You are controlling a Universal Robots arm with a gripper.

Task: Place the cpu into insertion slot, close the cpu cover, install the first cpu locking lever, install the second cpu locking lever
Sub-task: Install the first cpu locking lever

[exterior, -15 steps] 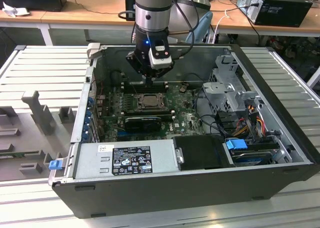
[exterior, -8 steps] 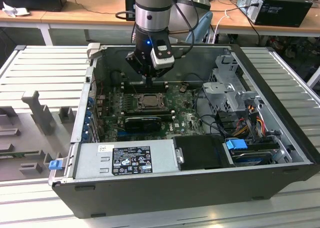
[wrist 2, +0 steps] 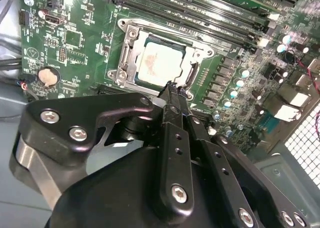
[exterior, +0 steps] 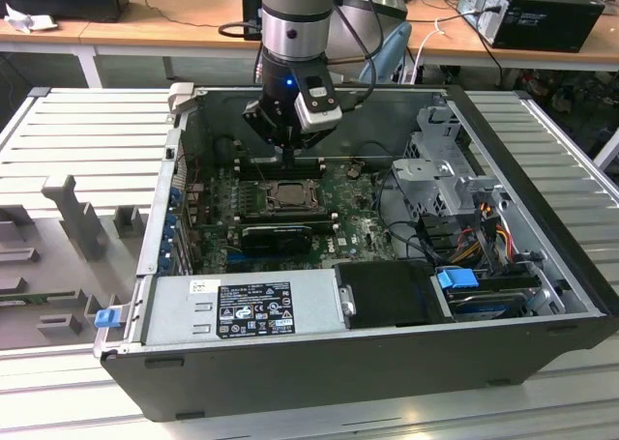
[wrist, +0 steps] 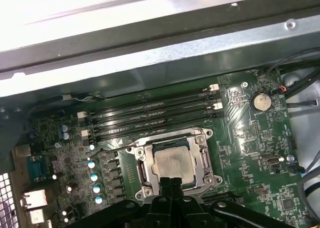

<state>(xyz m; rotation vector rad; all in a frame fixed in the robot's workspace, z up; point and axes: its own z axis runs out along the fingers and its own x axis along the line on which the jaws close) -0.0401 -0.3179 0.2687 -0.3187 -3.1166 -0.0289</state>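
- At centre of the exterior view, hangs gripper (exterior: 288,155) just over slot (exterior: 256,198) edge, fingers (wrist: 166,185) pinched together, holding nothing; suited to pushing, not carrying.
- Shows cpu (wrist: 173,163) seated in slot, cover (wrist: 202,158) lying flat over it, seemingly to hold it down.

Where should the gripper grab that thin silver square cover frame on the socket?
Probably the edge of the thin silver cover frame nearest the gripper, from above: it lies flat around the dull grey chip, leaving only its rim free.
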